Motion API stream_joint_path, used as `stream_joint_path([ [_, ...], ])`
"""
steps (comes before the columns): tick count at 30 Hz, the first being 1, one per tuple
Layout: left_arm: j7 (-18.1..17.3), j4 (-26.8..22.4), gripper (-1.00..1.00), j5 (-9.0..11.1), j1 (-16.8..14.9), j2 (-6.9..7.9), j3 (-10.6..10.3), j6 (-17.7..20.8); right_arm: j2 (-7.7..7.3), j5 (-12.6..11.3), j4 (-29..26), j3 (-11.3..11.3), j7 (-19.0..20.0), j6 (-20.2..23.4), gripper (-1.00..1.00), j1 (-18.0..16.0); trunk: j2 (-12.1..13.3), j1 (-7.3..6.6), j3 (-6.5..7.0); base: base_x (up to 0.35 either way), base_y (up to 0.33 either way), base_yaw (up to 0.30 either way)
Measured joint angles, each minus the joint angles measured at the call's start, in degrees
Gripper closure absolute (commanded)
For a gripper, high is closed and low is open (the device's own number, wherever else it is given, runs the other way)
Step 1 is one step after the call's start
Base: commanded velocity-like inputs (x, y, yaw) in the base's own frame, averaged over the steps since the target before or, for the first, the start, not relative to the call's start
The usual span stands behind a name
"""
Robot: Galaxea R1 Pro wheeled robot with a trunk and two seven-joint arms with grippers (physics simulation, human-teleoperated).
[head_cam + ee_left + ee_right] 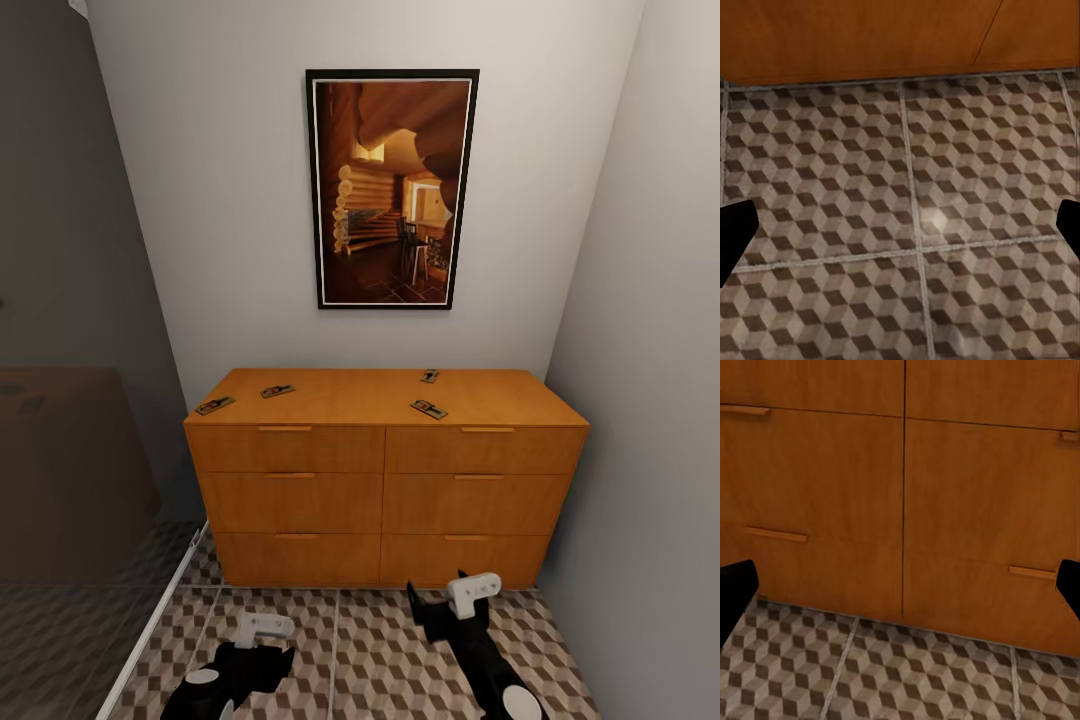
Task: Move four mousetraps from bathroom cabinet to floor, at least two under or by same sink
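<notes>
Hovering high above the bathroom floor: left gripper and right gripper, both spread wide, gripping nothing. Lying beyond, atop the cabinet: four mousetraps, well apart.

Mousetraps — details too small
</notes>
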Motion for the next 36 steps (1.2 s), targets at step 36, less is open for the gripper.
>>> stream_joint_path([
  [36,0.4,4.5,-1.00,-0.2,0.0,-1.96,-1.2,-0.1,0.22,1.4,0.6,0.1,-0.1,-0.6,-1.00,0.0,0.0,0.00,0.00,0.000,0.000,0.000],
])
